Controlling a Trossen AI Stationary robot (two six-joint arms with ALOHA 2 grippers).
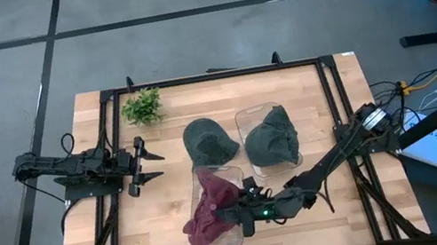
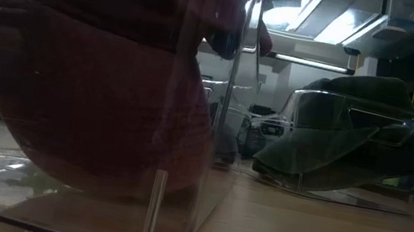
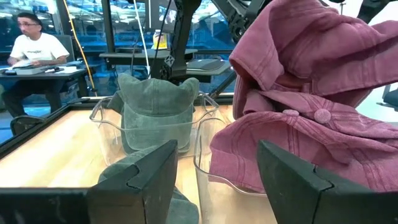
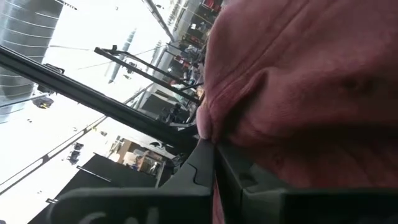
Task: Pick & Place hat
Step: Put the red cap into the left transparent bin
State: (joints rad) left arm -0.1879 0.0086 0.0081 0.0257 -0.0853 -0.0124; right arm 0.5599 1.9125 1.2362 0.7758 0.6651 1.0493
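A maroon hat sits in a clear container near the table's near edge; it also shows in the low view and the left wrist view. My right gripper reaches in from the right and is shut on it. A green hat lies crown up on the bare table. A second green hat rests inside another clear container. My left gripper waits open near the table's left side, apart from all hats. My right gripper pinches a bunched fold of the maroon hat's cloth between its two shut fingers, coming in high from the table's right side. The held part is drawn up, while the hat's lower part rests in the clear container.
A small green plant stands at the far left corner of the table. A black frame borders the wooden top. Bare wood lies between the left gripper and the hats. A person sits at a desk beyond the table.
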